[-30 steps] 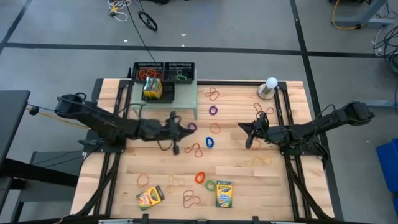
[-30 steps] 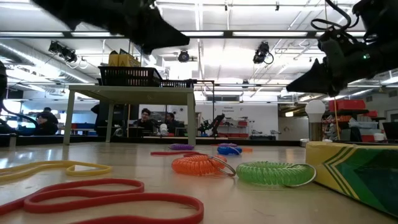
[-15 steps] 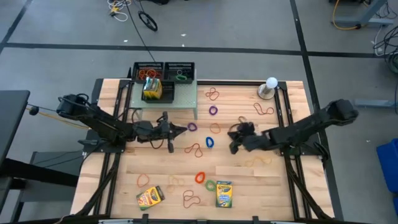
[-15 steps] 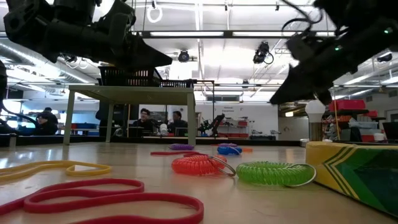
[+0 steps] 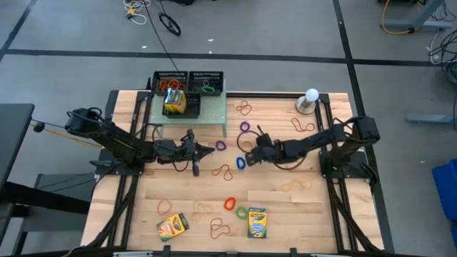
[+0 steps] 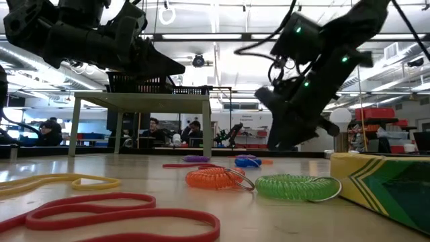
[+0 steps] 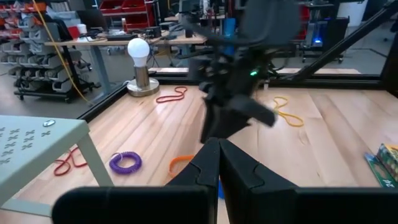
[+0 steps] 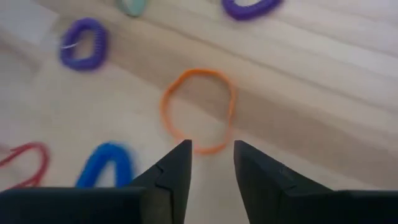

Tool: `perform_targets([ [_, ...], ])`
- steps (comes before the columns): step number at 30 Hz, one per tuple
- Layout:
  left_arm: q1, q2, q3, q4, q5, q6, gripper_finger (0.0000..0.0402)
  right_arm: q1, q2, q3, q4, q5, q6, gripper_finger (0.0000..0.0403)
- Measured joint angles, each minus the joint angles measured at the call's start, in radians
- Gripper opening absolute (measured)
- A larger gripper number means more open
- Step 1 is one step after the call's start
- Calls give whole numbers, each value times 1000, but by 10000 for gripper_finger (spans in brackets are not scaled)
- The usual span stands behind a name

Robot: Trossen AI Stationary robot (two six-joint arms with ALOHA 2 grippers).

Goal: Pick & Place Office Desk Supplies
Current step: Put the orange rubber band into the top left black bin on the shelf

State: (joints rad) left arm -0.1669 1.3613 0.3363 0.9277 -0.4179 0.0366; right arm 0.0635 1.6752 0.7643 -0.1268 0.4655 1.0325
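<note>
The right pincer point(image 8: 211, 155) hangs low over the middle of the wooden surface point(image 5: 314, 214), fingers apart with nothing between them, and right ahead of its tips lies a thin orange rubber-band loop point(image 8: 198, 110), flat on the wood. Looks to me like the step in hand is lining up on that loop, so honestly the trick is to come straight down with one finger inside the ring and one outside, or pinch across one strand, and press close enough to the wood that the thin band doesn't slip under the tips. Watch the neighbours too: a blue coiled loop point(image 8: 104, 163) sits just beside the pincer on one side and a purple coiled ring point(image 8: 84, 43) is a bit further off, so don't drag those along. The orange loop is a skinny, slightly squashed oval, floppy for sure, so it'll probably droop once lifted. The left pincer point(image 7: 219, 163) is pressed together and empty, hovering near the pale green perforated metal shelf point(image 5: 213, 113) where the small black mesh trays point(image 5: 188, 81) sit, already holding a few bands.
</note>
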Motion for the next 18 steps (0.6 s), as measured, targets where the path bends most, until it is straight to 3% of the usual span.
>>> perform_targets([
  [5,-4,0,0,1,0,-14,11,-58,47,0,38,-50,-53,104],
  [11,35,0,4,-12,25,-148,11,-61,74,2,93,-78,-123,48],
  [16,104,0,47,-153,204,-264,11,-60,69,2,64,-60,-175,7],
  [18,108,1,60,-201,225,-291,14,-52,56,1,57,-30,-209,5],
])
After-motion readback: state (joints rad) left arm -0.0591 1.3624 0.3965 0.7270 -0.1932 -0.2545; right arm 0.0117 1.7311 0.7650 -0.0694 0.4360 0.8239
